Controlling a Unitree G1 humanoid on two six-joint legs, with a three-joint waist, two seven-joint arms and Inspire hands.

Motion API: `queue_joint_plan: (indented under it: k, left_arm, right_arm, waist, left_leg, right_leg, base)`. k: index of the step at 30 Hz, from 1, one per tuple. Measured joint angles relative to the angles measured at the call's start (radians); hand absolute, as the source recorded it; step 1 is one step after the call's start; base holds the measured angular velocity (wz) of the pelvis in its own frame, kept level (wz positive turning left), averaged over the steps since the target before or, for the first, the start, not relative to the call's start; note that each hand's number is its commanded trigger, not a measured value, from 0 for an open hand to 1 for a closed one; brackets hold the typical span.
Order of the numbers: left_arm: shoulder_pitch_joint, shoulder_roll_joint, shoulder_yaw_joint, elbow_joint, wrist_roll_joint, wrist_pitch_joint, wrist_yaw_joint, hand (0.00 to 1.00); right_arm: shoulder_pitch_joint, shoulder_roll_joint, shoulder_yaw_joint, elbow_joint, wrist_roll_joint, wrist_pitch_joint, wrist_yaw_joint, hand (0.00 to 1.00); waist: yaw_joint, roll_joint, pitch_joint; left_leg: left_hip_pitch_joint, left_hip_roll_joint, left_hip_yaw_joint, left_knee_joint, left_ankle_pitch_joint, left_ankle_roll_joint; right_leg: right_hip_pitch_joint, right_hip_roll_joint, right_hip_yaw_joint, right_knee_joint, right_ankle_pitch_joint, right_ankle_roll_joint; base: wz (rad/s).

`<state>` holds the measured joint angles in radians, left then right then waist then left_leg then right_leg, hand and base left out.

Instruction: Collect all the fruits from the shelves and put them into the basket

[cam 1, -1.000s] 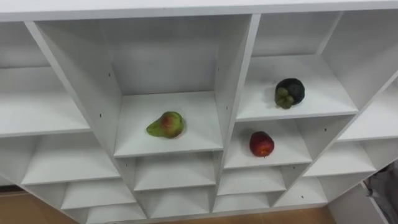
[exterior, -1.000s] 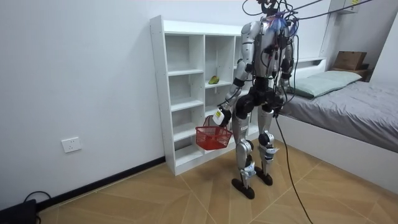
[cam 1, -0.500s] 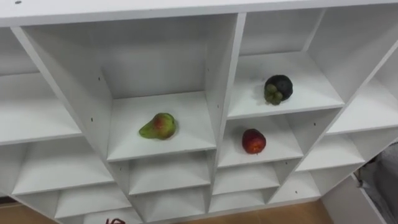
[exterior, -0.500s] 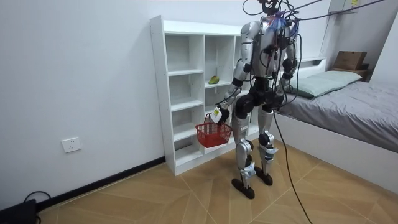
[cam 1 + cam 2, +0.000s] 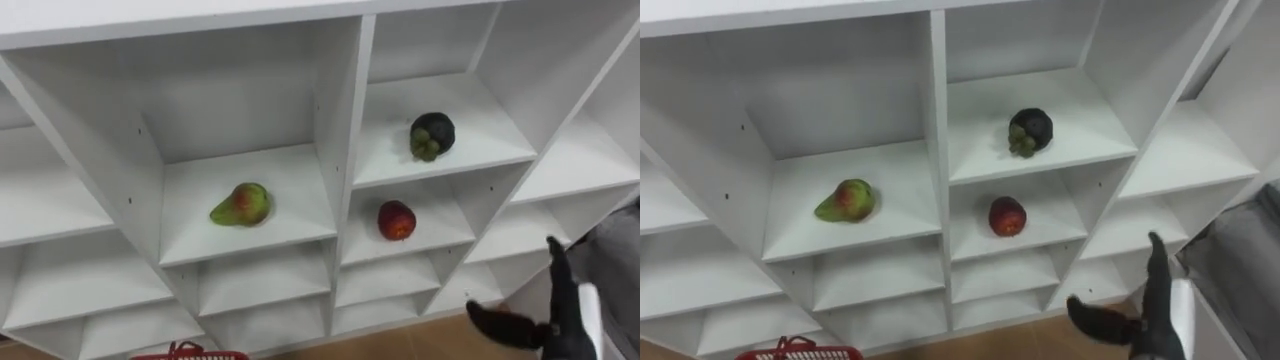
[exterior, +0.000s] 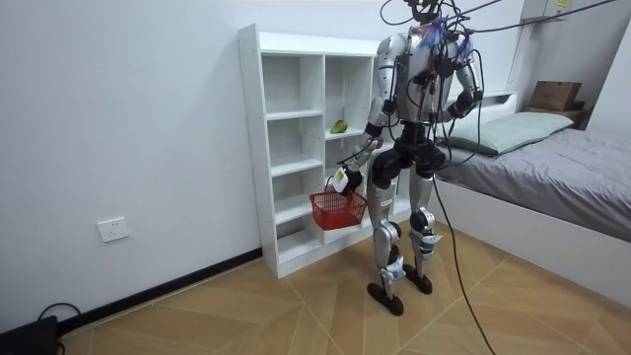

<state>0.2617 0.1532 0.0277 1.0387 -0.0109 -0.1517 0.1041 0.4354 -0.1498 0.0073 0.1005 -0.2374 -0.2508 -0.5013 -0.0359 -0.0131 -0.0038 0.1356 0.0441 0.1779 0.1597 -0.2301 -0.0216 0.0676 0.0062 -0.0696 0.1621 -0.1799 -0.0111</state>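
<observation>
White wall (image 6: 128, 118), wood floor (image 6: 296, 316), a grey bed (image 6: 552, 168) at the room view's right. The robot stands before the white closet (image 5: 345, 150). A red basket (image 6: 338, 209) hangs from the left hand (image 6: 340, 179), which is curled round its handle. The right hand (image 5: 555, 320) is low by the closet's right end — fingers straight, thumb spread, empty. Up and left of it lie the fruits, each on its own shelf: apple (image 5: 396, 220) nearest, dark fruit (image 5: 432, 135) above that, pear (image 5: 240, 204) farthest left.

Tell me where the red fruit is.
In the left eye view the red fruit lies in the compartment directly below the dark fruit, lower right of the pear.
</observation>
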Motion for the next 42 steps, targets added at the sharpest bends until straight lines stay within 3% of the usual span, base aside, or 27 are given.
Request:
queue_joint_plan:
  k: [11,17,19,27,29,37,42]
  left_arm:
    - [-0.019,0.016,-0.054,0.042,-0.034,-0.015,-0.002,1.0]
    - [-0.028,0.015,-0.105,0.042,-0.038,-0.014,-0.02,1.0]
    - [-0.034,0.015,-0.111,0.043,-0.038,-0.014,-0.036,1.0]
    - [-0.048,0.016,-0.11,0.043,-0.038,-0.004,-0.078,1.0]
    - [-0.049,0.016,-0.109,0.044,-0.038,-0.001,-0.078,1.0]
    - [-0.052,0.029,-0.103,0.043,-0.037,-0.001,-0.095,1.0]
    - [-0.053,0.039,-0.104,0.043,-0.037,-0.001,-0.095,1.0]
  right_arm:
    - [-0.046,-0.001,0.015,-0.148,-0.113,-0.062,-0.107,0.0]
    - [-0.066,-0.017,0.08,-0.241,-0.131,-0.061,-0.131,0.0]
    - [-0.067,-0.043,0.104,-0.295,-0.131,-0.061,-0.13,0.0]
    - [-0.096,-0.093,0.107,-0.303,-0.131,-0.059,-0.117,0.0]
    - [-0.105,-0.093,0.107,-0.303,-0.131,-0.055,-0.117,0.0]
    - [-0.19,-0.096,0.107,-0.303,-0.158,-0.053,-0.079,0.0]
    - [-0.214,-0.114,0.107,-0.302,-0.157,-0.054,-0.072,0.0]
  waist:
    - [0.013,0.015,0.0015]
    - [0.027,0.032,-0.0025]
    - [0.04,0.035,-0.0028]
    - [0.059,0.029,-0.0016]
    - [0.066,0.019,0.0034]
    - [0.074,-0.014,0.0013]
    - [0.072,-0.019,0.0038]
  left_leg:
    - [-0.007,0.0,0.009,0.0,0.0,0.0]
    - [-0.009,-0.001,0.01,0.0,0.0,0.0]
    - [-0.007,-0.001,0.01,0.0,0.0,0.0]
    - [-0.006,-0.001,0.007,0.0,0.0,0.0]
    - [-0.008,-0.001,0.0,-0.001,0.0,0.0]
    - [-0.021,0.0,-0.033,0.0,0.001,0.001]
    - [-0.02,0.0,-0.049,0.001,0.001,0.002]
  right_leg:
    - [-0.016,0.0,0.011,0.009,0.003,0.001]
    - [-0.018,-0.001,0.007,0.008,0.005,0.002]
    - [-0.017,-0.001,0.007,0.009,0.005,0.002]
    - [-0.016,-0.001,0.004,0.009,0.005,0.001]
    - [-0.016,-0.001,0.003,0.009,0.005,0.001]
    - [-0.013,-0.002,-0.029,0.006,0.006,-0.001]
    - [0.0,-0.004,-0.047,0.005,0.007,-0.001]
  base:
    - [-0.03]
    - [0.0]
    - [0.0]
    - [0.0]
    - [0.02]
    - [0.12]
    - [0.09]
